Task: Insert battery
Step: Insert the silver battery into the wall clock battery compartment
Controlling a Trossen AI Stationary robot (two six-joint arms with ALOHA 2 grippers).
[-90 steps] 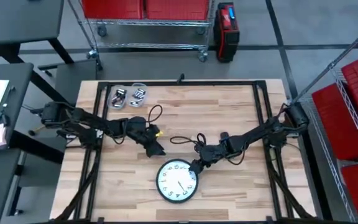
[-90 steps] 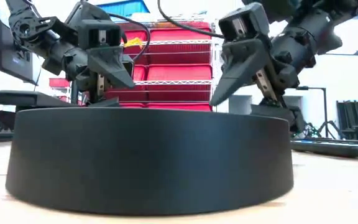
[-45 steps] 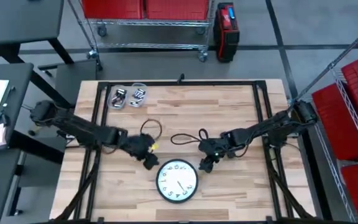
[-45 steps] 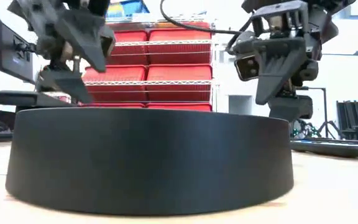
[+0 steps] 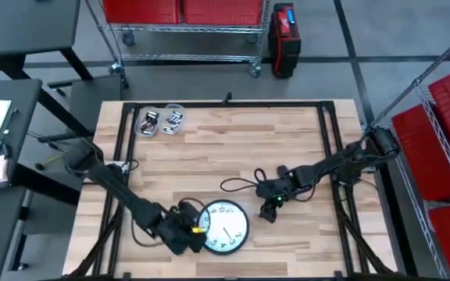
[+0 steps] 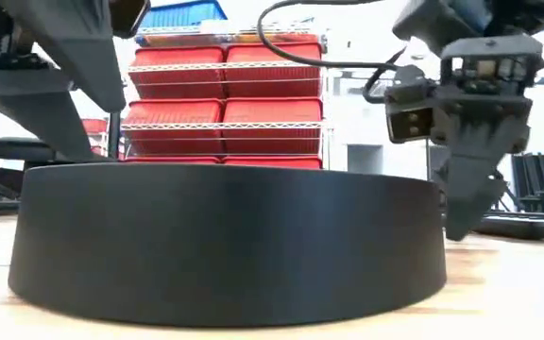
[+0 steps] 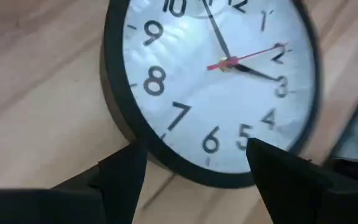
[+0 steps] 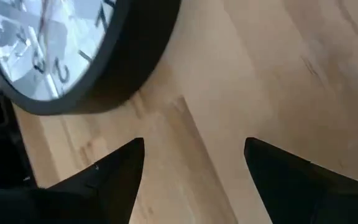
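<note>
**The left gripper closes in on the face-up clock**

High view: the clock (image 5: 223,228) lies dial-up at the lower middle of the table (image 5: 287,140). The left gripper (image 5: 187,234) sits at its left rim, the right gripper (image 5: 269,211) just off its upper right. Flanking it this way suggests they mean to lift or turn it, since the battery bay is presumably on the hidden back. Two clear trays (image 5: 161,121) of small parts sit at the table's upper left.

Low view: the clock's black rim (image 6: 225,241) fills the centre; the right gripper (image 6: 470,212) points down beside it at the right.

Left wrist view: the fingers (image 7: 120,174) are spread wide, straddling the clock's lower rim (image 7: 166,155), holding nothing.

Right wrist view: the fingers (image 8: 120,168) are likewise wide apart over bare wood, empty, with the clock (image 8: 73,56) at upper left.
</note>
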